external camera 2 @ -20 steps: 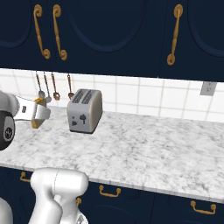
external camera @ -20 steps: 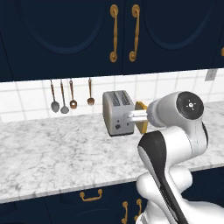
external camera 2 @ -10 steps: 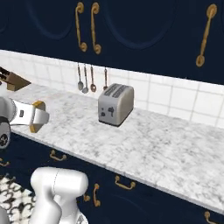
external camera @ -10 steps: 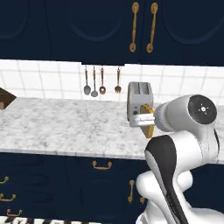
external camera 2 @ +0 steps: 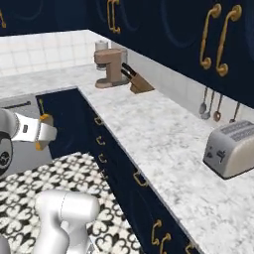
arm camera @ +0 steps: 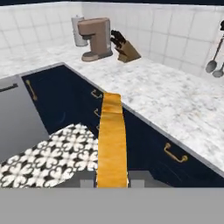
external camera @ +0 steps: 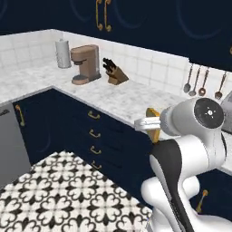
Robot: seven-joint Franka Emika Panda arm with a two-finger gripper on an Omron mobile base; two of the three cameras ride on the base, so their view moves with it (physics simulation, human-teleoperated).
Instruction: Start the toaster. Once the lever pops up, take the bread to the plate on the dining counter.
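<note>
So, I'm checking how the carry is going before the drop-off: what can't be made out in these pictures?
- The gripper's fingertips: hand view, cut off at the bottom edge, beside the bread.
- The bread's middle part: left base view, hidden behind the white arm; its top and bottom show.
- The toaster: right base view, cut off by the right edge; its far end can't be seen.
- The hanging utensils: left base view, too small to tell apart.

golden-orange bread (arm camera: 112,140) with darker crust; silver-grey toaster (external camera 2: 232,148) with dark marks; white-grey marbled tabletop (external camera 2: 158,134); navy cabinets (external camera: 97,136) with gold handles; brown coffee maker (external camera: 85,64); black-and-white patterned floor (external camera: 68,195); white wall tiles (arm camera: 175,35).
</note>
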